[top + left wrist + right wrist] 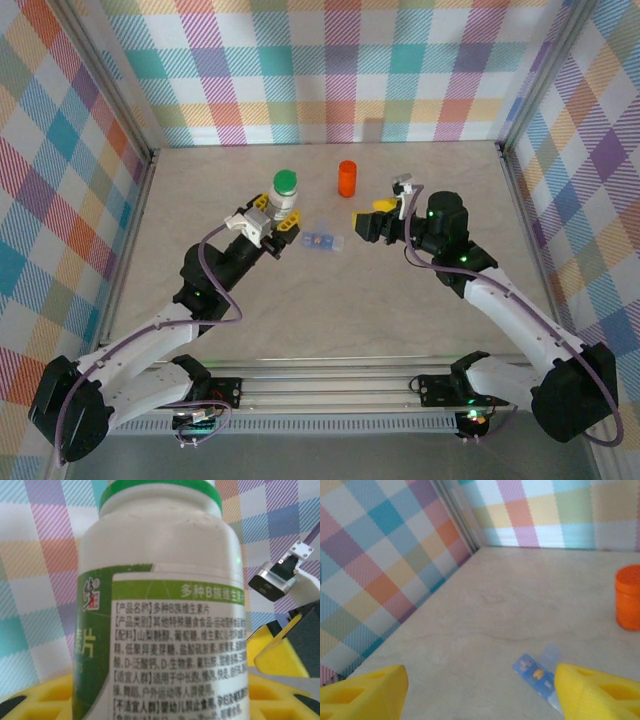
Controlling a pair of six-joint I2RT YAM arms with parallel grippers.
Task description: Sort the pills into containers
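The left jaws are closed around one white bottle [285, 190] with a green cap. It stands upright between two yellow fingers [30, 702], with its printed label facing the wrist camera. It is lifted off the counter [400, 310].

The right jaws stand wide open and hold nothing. Their two yellow fingers [365, 692] point left, high over the counter.

Just left of them lies one pale-blue pill box [323, 241], flat on the counter between the two arms. Its long axis runs left to right, with the right end a little nearer. One clear lid on it looks flipped up toward the far side. One orange pill [538, 673] sits in a compartment; any others are too small to count.

One orange bottle [346, 178] stands upright beyond the box, slightly to the right. The white bottle is left of the box and a little farther back.
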